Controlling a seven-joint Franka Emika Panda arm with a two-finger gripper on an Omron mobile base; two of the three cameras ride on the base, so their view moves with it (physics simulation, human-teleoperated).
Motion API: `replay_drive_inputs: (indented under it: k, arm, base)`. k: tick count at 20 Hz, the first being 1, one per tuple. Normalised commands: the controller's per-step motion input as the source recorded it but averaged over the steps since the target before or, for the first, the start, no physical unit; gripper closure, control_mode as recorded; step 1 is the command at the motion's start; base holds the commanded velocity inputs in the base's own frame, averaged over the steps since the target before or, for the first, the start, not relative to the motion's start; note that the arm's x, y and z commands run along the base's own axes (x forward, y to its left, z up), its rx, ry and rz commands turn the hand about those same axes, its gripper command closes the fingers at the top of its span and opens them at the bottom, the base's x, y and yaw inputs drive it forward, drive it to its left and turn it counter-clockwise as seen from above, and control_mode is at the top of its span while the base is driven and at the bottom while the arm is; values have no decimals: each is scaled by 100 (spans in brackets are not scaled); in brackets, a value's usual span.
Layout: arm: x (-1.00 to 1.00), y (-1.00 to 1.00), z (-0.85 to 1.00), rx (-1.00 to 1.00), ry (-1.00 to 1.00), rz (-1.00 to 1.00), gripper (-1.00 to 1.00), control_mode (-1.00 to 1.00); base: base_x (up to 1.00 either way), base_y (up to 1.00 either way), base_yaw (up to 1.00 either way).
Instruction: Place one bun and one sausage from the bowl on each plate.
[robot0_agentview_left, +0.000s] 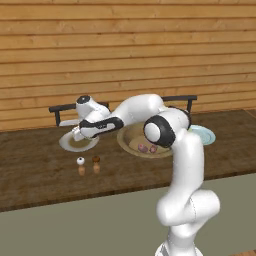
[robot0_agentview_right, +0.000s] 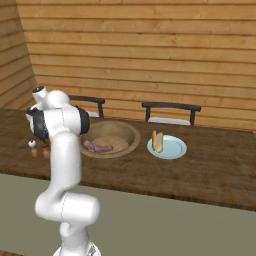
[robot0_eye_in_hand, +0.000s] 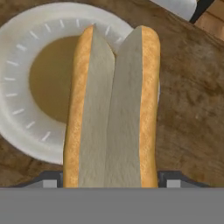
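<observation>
My claw (robot0_agentview_left: 76, 133) grips a split tan bun (robot0_eye_in_hand: 111, 109) over the white round plate (robot0_eye_in_hand: 19, 109). The wide wooden bowl (robot0_agentview_right: 131, 131) holds pink sausages (robot0_agentview_right: 98, 147); the pale-blue plate (robot0_agentview_right: 175, 150) holds another bun (robot0_agentview_right: 158, 141).

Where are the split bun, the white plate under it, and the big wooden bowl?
bun (robot0_eye_in_hand: 109, 109), hand view, on its split middle.
white plate (robot0_eye_in_hand: 22, 87), hand view, on its bare rim.
wooden bowl (robot0_agentview_right: 131, 131), right base view, on its thick rim.

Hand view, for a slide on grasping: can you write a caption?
Split bun held between the jaws, poised above the white plate on the wooden counter.
</observation>
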Motion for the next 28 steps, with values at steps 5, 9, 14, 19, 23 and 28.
replay_drive_inputs:
  k: [5,9,14,19,23,28]
  arm:
    - [73,8,-8,-1,19,-2,100,-100]
    - [8,-27,-61,0,5,-2,100,-100]
    - [-4,-23,-57,1,0,0,100,-100]
    - [0,3,-11,0,0,0,100,-100]
    - [0,4,-3,0,0,0,-100,-100]
    - [0,0,1,0,0,0,-100,-100]
  base:
    - [0,0,0]
    - [0,0,0]
    - [0,0,0]
    - [0,0,0]
    - [0,0,0]
    - [0,0,0]
